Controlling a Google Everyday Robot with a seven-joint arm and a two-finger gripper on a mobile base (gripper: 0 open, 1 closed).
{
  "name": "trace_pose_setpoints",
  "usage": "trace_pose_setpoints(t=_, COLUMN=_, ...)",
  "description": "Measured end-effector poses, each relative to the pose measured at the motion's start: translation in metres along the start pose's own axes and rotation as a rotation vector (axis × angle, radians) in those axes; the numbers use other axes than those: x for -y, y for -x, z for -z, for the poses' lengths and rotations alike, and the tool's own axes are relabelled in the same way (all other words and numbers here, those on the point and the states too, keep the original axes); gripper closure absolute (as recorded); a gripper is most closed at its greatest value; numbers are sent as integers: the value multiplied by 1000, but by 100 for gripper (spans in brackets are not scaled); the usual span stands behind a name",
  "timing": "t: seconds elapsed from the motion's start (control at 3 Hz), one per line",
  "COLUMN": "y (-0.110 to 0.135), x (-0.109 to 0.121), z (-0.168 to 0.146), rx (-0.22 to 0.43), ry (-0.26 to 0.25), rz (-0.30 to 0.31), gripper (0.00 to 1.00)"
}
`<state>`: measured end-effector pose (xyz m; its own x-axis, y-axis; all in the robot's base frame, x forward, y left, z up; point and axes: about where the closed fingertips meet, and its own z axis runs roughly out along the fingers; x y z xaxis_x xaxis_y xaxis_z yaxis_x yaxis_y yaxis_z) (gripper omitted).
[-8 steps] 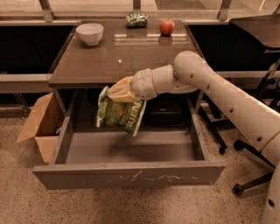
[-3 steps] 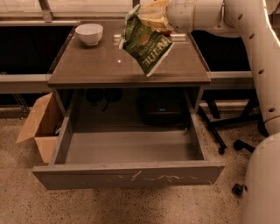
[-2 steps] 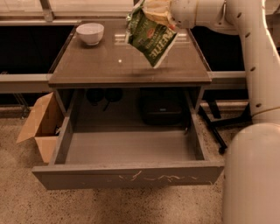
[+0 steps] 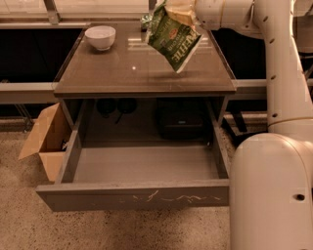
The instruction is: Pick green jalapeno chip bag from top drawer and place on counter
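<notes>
My gripper (image 4: 180,10) is at the top of the view, above the right rear part of the counter (image 4: 122,73). It is opening at the top edge of the green jalapeno chip bag (image 4: 174,40), which hangs tilted in the air above the tabletop, clear of it. The bag is green with white lettering. The top drawer (image 4: 142,166) stands pulled out below the counter, its pale floor bare except for dark objects at the back and its scratched front panel (image 4: 132,196) facing me.
A white bowl (image 4: 100,37) sits on the counter's back left. A small shiny green packet (image 4: 146,19) peeks out behind the bag. An open cardboard box (image 4: 46,136) stands on the floor left of the drawer. My arm's base (image 4: 271,190) fills the right side.
The gripper has lifted the bag out of the drawer and up over the counter, then carried it a little further right and back. The drawer now holds only dark objects at its back.
</notes>
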<state>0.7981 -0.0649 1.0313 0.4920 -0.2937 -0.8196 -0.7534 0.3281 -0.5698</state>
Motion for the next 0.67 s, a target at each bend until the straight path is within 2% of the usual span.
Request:
trace_pose_setpoints(t=0.33, y=0, x=0, z=0, rx=0, ry=0, rz=0, gripper=28)
trace_pose_setpoints(t=0.67, y=0, x=0, z=0, rx=0, ry=0, rz=0, gripper=4)
